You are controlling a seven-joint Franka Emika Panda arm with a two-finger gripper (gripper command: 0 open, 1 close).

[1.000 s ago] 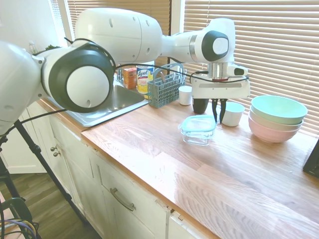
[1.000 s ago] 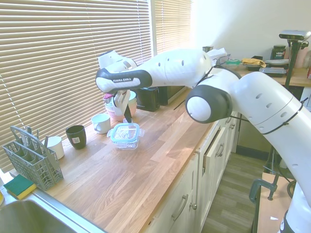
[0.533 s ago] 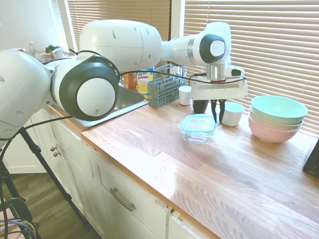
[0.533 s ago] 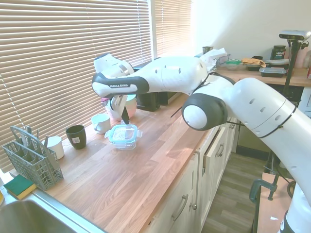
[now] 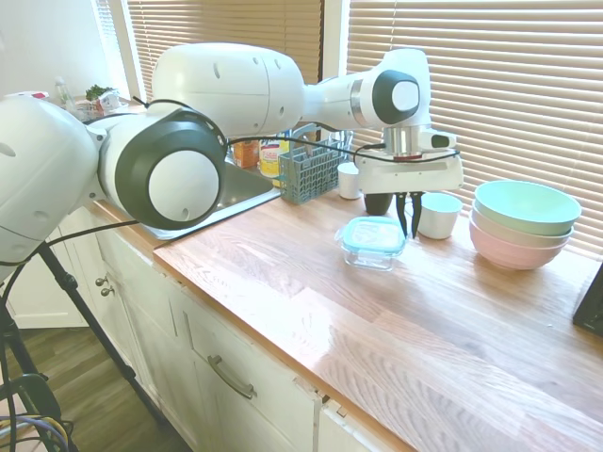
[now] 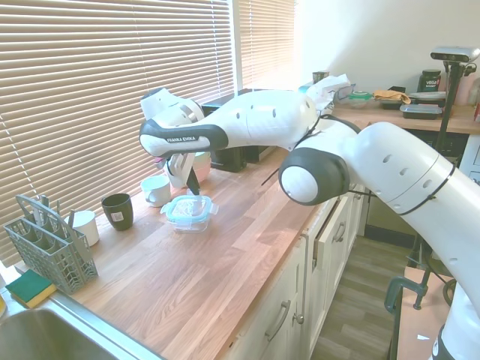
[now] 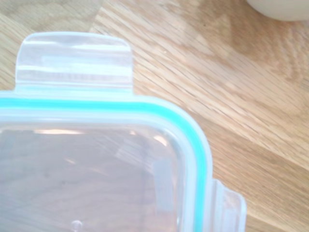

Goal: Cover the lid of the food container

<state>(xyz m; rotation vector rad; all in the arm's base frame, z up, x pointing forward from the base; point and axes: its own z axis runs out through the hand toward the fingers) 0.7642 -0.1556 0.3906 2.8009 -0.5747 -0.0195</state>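
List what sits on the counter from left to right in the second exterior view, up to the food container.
Sponge → cutlery caddy → white cup → dark mug → white mug → food container with the lid on it.

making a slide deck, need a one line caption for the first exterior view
Franka gripper hovers beside the teal-rimmed lid resting on the food container, near stacked bowls.

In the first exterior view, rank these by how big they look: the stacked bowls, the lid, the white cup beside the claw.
1. Bowls, clearly largest.
2. Lid.
3. White cup, smallest, though it stands somewhat farther from the camera than the lid, so the gap is unsure.
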